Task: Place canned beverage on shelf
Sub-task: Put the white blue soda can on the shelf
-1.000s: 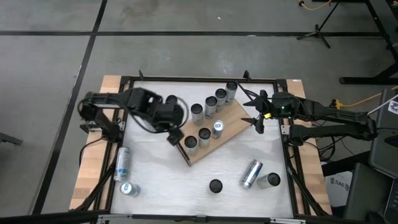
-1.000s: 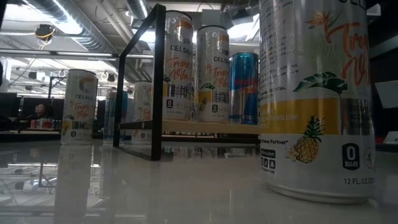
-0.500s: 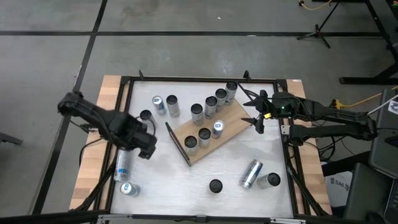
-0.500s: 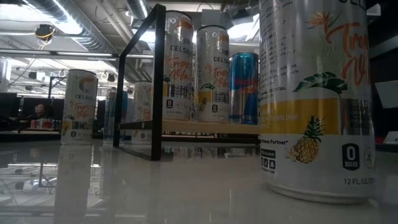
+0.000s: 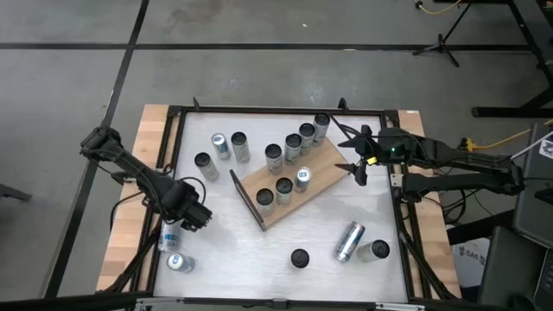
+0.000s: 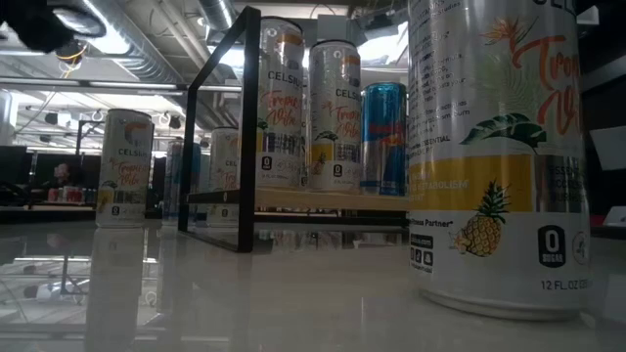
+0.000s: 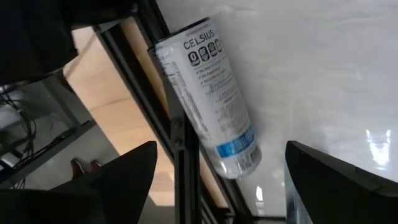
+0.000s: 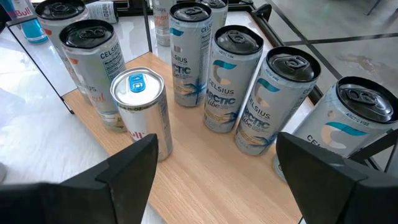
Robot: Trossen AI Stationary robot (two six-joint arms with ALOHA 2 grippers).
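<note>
Shelf (image 5: pixel 289 186): lies angled mid-surface (image 5: pixel 328 225); seven upright cans on it.
Left pincer (image 5: pixel 192 216): released, empty, poised over the lying Celsius can (image 5: pixel 169 228) at the surface's left rail.
Right pincer (image 5: pixel 356 155): released, empty, waiting at the shelf's far right end.
Left to do: this can, plus roughly seven others off the shelf, upright or lying.
Progress: about halfway, judging by count.

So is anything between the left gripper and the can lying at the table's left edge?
Nothing visible. The left gripper hovers with open jaws right over the lying can, which rests against the table's dark frame rail. That rail crowds one side of the can, so a grasp may be tight.
</note>
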